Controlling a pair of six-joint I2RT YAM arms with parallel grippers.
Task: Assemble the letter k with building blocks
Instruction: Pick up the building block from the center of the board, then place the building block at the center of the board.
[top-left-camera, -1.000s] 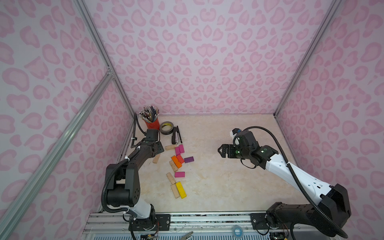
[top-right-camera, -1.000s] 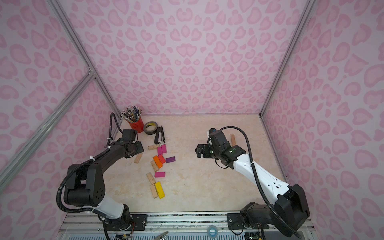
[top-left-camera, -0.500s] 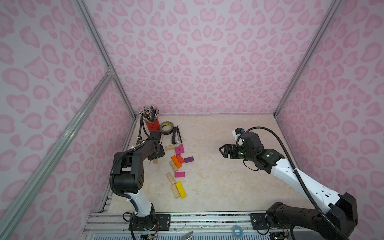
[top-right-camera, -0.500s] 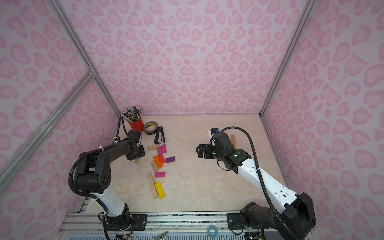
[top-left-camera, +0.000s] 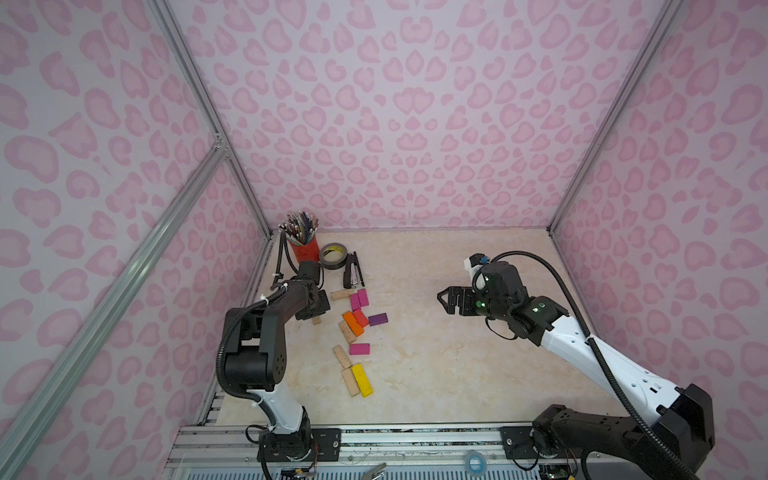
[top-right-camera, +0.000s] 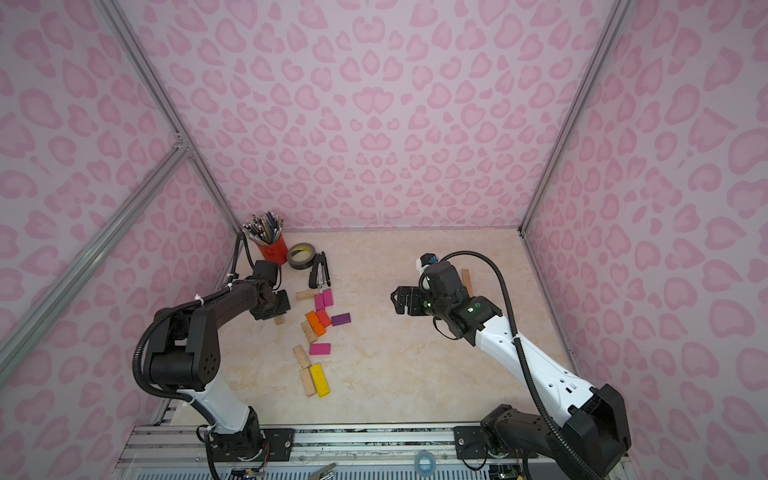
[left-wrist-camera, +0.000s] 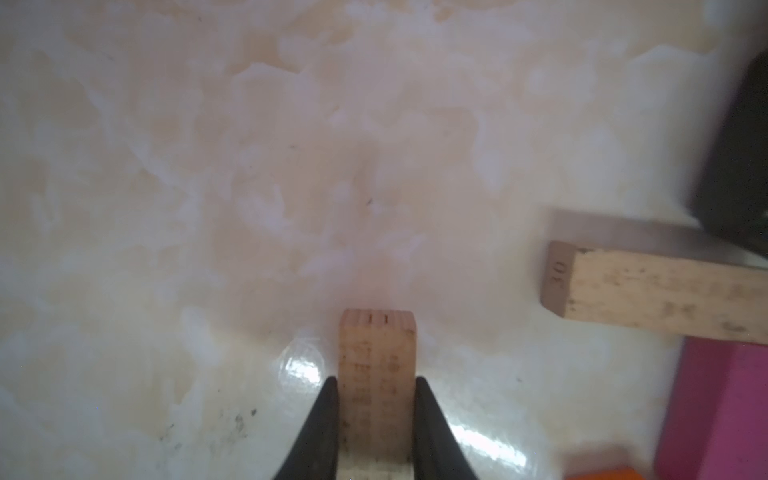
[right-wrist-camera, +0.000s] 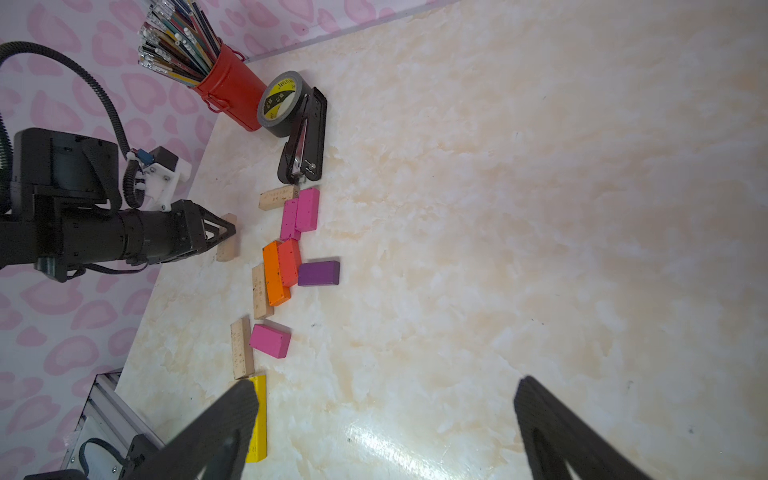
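We see the left pincer (left-wrist-camera: 375, 384) closed on a plain wooden block (left-wrist-camera: 376, 345) — its black fingers (left-wrist-camera: 328, 415) press the block's two long sides, and the block's end juts out beyond the tips. This block sits at the left side of the marbled worktop (top-left-camera: 436, 374), low down; whether it touches the surface we cannot tell. Just beside it lies a wooden block marked 30 (left-wrist-camera: 665, 299) on its end, near the foot of the black stapler (top-left-camera: 352, 274), and two pink blocks (top-left-camera: 363, 297) lie side by side against that block's far end.

The other building blocks (top-left-camera: 346, 332) trail from there toward the front edge of the worktop: an orange block (top-left-camera: 351, 323) and a red block (top-left-camera: 360, 318) pressed together, a purple block (top-left-camera: 378, 319) just beside the red one, a magenta block (top-left-camera: 359, 348) further on, and a yellow block (top-left-camera: 361, 379) lying alongside a light wood block (top-left-camera: 350, 381) nearest the front. Further plain wood pieces lie among them. One lone wooden block (top-right-camera: 466, 281) lies on the right side of the worktop, behind the right arm, well apart from the others.

The right pincer (right-wrist-camera: 384, 382) is open wide and holds nothing — it hangs above the middle of the worktop, turned toward the blocks yet well apart from them. In the back left corner we find a red cup of pencils (top-left-camera: 304, 249) and, just beside the stapler, a tape roll (top-left-camera: 333, 256).
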